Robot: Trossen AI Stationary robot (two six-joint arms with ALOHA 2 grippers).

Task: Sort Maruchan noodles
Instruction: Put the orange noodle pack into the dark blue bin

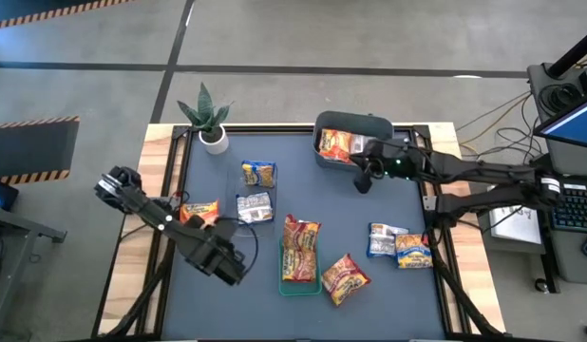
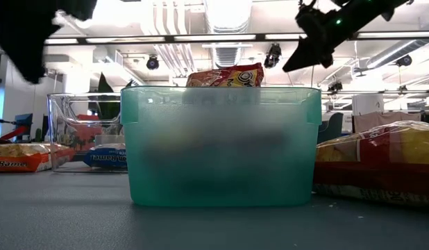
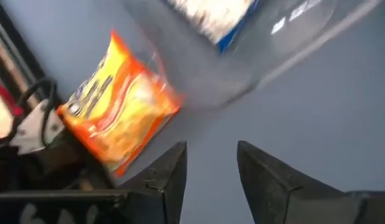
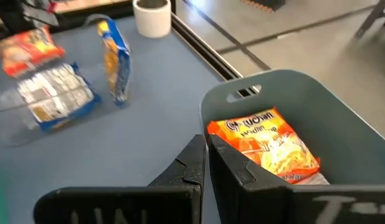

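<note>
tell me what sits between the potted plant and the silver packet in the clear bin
In the high view, a blue and yellow packet lies between the potted plant and the silver packet in the clear bin.

Bare table (image 1: pixel 388 294) front right; green tray (image 1: pixel 300 285) blocks centre.

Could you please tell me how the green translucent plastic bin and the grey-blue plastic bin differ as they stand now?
The green translucent plastic bin sits near the table's front middle; the grey-blue plastic bin sits at the far edge, by the right gripper. The green bin holds orange-red noodle packets stacked above its rim; the grey-blue bin holds one orange-red packet and one silvery packet lying low inside. Both hold orange-red packets.
</note>
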